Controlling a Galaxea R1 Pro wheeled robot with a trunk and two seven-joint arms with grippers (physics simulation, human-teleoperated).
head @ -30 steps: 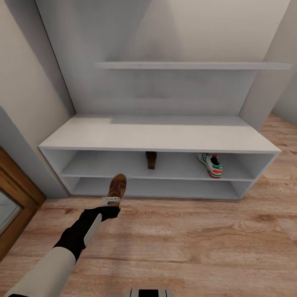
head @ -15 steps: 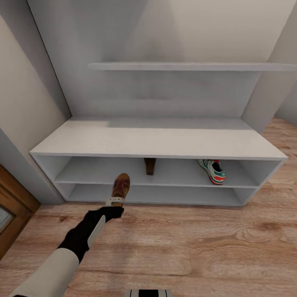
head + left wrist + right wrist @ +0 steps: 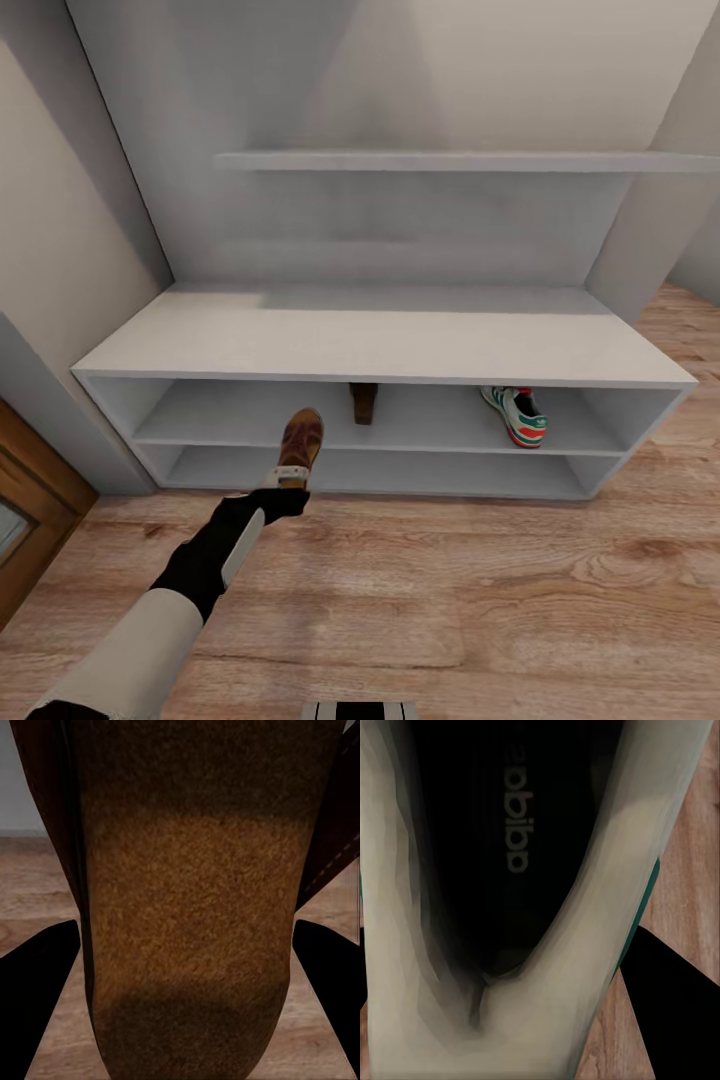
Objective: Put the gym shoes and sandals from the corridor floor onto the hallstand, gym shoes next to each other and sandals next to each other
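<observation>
Since the earlier frames the left gripper (image 3: 291,478) has carried its sandal (image 3: 301,437) forward and slightly right, to the front edge of the hallstand (image 3: 380,345). The left jaws are pinched on the sandal's heel end, long axis pointing into the upper compartment, where the second sandal (image 3: 364,400) lies just ahead and to the right; a gym shoe (image 3: 520,416) rests further right on that shelf. In the right wrist view the other gym shoe (image 3: 540,967) sits between the right gripper's fingers (image 3: 675,1012), apparently clamped.
</observation>
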